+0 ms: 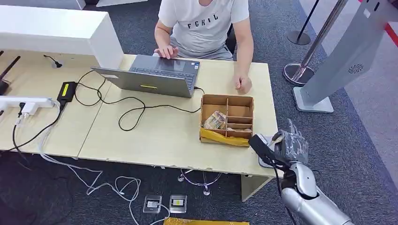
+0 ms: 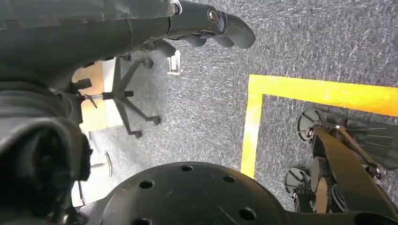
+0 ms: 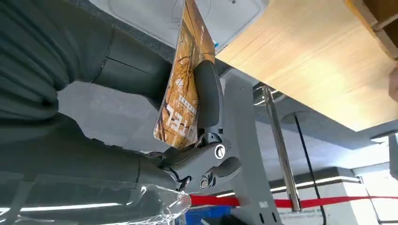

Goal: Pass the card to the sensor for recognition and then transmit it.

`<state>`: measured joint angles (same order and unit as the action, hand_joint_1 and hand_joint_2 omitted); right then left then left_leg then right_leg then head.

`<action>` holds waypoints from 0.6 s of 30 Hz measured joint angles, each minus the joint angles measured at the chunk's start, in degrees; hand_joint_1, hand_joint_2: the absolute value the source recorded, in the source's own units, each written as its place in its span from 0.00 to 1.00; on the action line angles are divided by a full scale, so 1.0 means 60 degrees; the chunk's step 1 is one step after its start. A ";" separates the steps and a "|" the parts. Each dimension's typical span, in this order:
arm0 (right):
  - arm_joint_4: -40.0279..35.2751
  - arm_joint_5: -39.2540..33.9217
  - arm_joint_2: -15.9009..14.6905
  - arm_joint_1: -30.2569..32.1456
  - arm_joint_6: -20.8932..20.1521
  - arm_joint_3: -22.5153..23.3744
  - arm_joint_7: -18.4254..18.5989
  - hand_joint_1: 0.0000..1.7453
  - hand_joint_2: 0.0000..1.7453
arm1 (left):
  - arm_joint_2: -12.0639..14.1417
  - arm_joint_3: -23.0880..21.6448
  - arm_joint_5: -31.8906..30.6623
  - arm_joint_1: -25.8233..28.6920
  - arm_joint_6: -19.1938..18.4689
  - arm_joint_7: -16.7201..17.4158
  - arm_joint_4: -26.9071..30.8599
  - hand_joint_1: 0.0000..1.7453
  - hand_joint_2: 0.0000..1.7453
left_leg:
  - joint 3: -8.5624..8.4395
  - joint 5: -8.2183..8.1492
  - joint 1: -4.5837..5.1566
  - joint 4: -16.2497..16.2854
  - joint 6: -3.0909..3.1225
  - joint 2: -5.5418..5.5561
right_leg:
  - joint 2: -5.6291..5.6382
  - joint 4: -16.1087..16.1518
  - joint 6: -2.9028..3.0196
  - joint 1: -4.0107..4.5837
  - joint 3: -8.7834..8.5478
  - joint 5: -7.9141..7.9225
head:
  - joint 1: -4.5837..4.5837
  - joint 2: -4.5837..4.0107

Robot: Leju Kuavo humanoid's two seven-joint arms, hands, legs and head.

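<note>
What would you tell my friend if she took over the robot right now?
Right hand: pinches the orange-brown printed card, held at the right end of the light wooden table, by the flat white sensor pad on the table's corner.
Left hand: holds nothing, hangs over the grey carpet.
Cardboard divider box sits nearby; a person sits at the grey laptop.
Done: card picked up and brought to the sensor.
Left: whether it has been read cannot be told; then pass the card on.

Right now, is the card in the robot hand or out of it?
In it. The right wrist view shows the card pinched between the right robot hand's thumb and fingers.
</note>
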<state>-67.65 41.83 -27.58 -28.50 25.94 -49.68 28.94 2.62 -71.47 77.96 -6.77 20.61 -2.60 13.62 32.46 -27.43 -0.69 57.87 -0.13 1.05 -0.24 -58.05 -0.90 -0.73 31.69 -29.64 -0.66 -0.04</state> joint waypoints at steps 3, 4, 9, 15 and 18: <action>0.0182 -0.0102 0.0036 0.0015 -0.0011 0.0000 -0.0044 1.00 1.00 | 0.0000 0.0000 0.0007 0.0000 0.0022 0.0000 0.0000 0.00 0.00 | 0.0000 0.0000 0.0000 0.0000 0.0000 0.0000 | 0.0000 0.0000 0.0000 0.0000 0.0000 0.0000 | 0.0004 0.0000; 0.0262 -0.0120 0.0044 0.0023 -0.0015 0.0000 -0.0054 1.00 1.00 | 0.0000 0.0000 0.0004 0.0000 0.0022 0.0000 0.0000 0.00 0.00 | -0.0001 0.0000 0.0000 0.0000 0.0000 0.0000 | 0.0001 0.0000 0.0000 0.0000 0.0001 0.0000 | 0.0004 0.0000; 0.0517 -0.0288 0.0066 0.0035 -0.0044 0.0018 -0.0007 1.00 1.00 | 0.0000 0.0000 -0.0022 0.0000 0.0025 0.0000 0.0000 0.00 0.00 | -0.0002 0.0000 0.0000 0.0000 0.0000 0.0000 | 0.0000 0.0000 0.0000 0.0000 0.0003 0.0000 | 0.0004 0.0004; 0.0889 -0.0728 -0.0026 0.0021 -0.0066 0.0120 -0.0062 1.00 1.00 | 0.0000 0.0000 -0.0026 0.0001 0.0055 0.0004 0.0000 0.00 0.00 | -0.0007 0.0000 0.0000 0.0000 0.0000 -0.0002 | 0.0004 0.0002 0.0000 0.0000 -0.0002 0.0000 | 0.0004 0.0000; 0.1031 -0.0808 -0.0026 0.0037 -0.0018 0.0124 -0.0087 1.00 1.00 | 0.0000 0.0000 -0.0080 0.0001 0.0044 0.0004 0.0000 0.00 0.00 | -0.0016 0.0000 0.0000 0.0001 0.0000 -0.0003 | 0.0005 0.0003 -0.0001 0.0000 -0.0007 0.0001 | 0.0004 0.0000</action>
<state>-61.46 36.98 -27.74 -28.27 25.83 -48.94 28.41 2.62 -71.47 77.48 -6.77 20.87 -2.58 13.62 32.36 -27.43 -0.69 57.87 -0.13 1.03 -0.22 -58.03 -0.91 -0.73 31.65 -29.64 -0.63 -0.04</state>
